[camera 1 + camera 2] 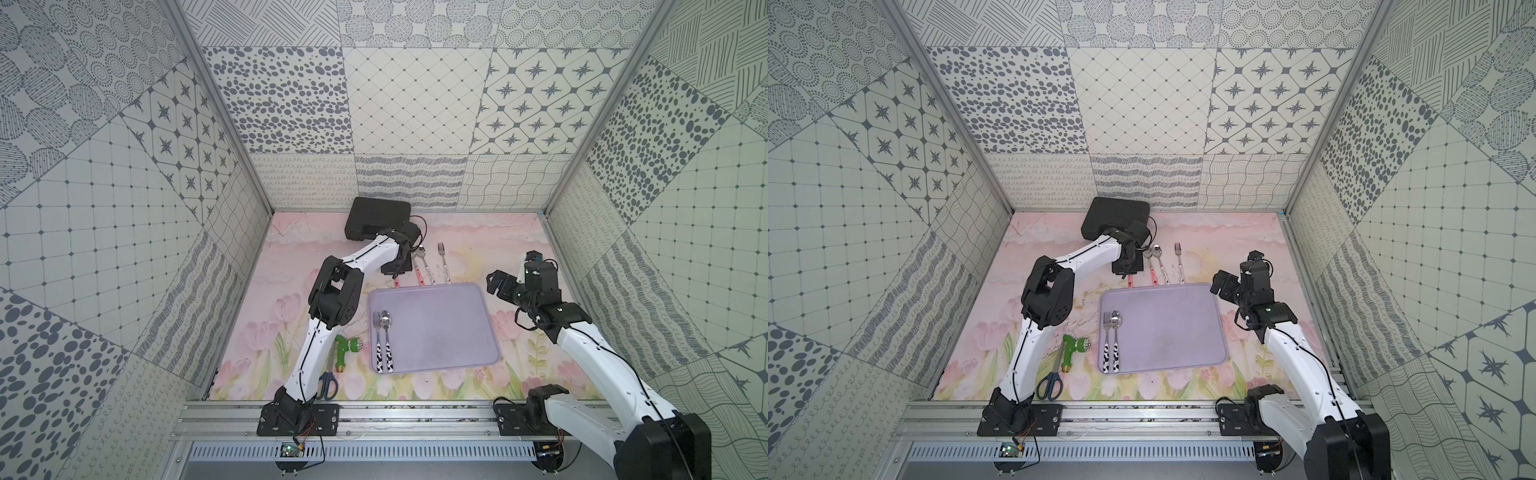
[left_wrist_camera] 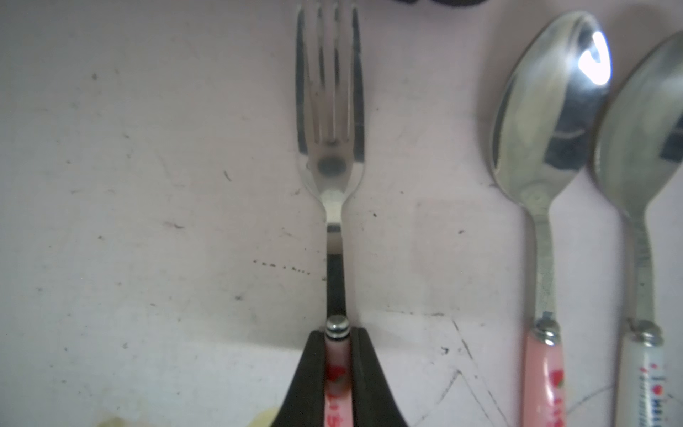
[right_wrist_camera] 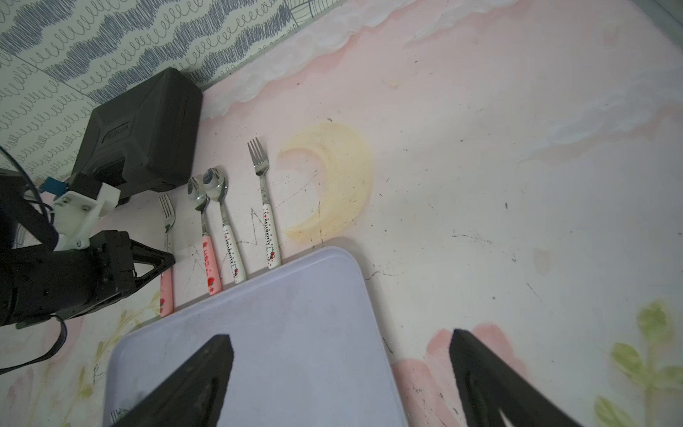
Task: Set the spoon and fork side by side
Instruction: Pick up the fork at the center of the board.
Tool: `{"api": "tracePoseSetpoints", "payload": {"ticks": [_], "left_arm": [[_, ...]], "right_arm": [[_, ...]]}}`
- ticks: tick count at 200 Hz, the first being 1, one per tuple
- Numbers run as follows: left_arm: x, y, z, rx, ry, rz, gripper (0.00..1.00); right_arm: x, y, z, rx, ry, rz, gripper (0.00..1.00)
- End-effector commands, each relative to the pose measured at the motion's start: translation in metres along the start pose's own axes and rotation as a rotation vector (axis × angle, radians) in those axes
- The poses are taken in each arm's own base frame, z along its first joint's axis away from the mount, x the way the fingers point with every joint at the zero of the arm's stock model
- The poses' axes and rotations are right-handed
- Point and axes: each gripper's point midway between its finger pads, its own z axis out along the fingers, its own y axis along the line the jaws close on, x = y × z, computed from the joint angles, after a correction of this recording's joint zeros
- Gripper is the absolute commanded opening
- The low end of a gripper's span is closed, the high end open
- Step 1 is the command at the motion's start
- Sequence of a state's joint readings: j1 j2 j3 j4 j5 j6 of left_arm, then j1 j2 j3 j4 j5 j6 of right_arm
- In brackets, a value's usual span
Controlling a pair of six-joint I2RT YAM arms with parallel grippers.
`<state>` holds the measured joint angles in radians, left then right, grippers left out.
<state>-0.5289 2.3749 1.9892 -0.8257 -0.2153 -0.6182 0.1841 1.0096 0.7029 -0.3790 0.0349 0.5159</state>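
Note:
A fork [image 2: 330,148] with a pink strawberry handle lies on the mat just beyond the lilac tray [image 1: 432,324]. My left gripper [image 2: 337,344] is shut on its handle close to the metal collar, as the right wrist view also shows at the fork's handle [image 3: 166,292]. Beside it lie a matching pink-handled spoon [image 2: 547,148], a white-handled spoon [image 3: 229,240] and a white-handled fork [image 3: 267,222]. A cow-patterned fork [image 1: 378,340] and spoon [image 1: 387,340] rest side by side on the tray's left part. My right gripper [image 3: 340,340] hangs open over the tray's far right corner, holding nothing.
A black case [image 1: 376,218] sits at the back wall behind the left gripper. A green hose nozzle [image 1: 347,351] and blue-handled scissors [image 1: 328,384] lie left of the tray beside the left arm. Patterned walls close in three sides.

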Motion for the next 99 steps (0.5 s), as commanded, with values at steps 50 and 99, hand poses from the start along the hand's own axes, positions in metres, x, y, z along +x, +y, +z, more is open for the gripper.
{"api": "tracePoseSetpoints", "payload": {"ticks": [50, 99], "left_arm": [[-0.001, 0.015, -0.012, -0.044, 0.013, 0.006, 0.0], [-0.001, 0.019, -0.028, -0.039, -0.005, -0.004, 0.0]], "right_arm": [[-0.002, 0.003, 0.0, -0.008, -0.012, -0.012, 0.97], [-0.002, 0.003, 0.0, -0.008, -0.013, -0.012, 0.97]]}}
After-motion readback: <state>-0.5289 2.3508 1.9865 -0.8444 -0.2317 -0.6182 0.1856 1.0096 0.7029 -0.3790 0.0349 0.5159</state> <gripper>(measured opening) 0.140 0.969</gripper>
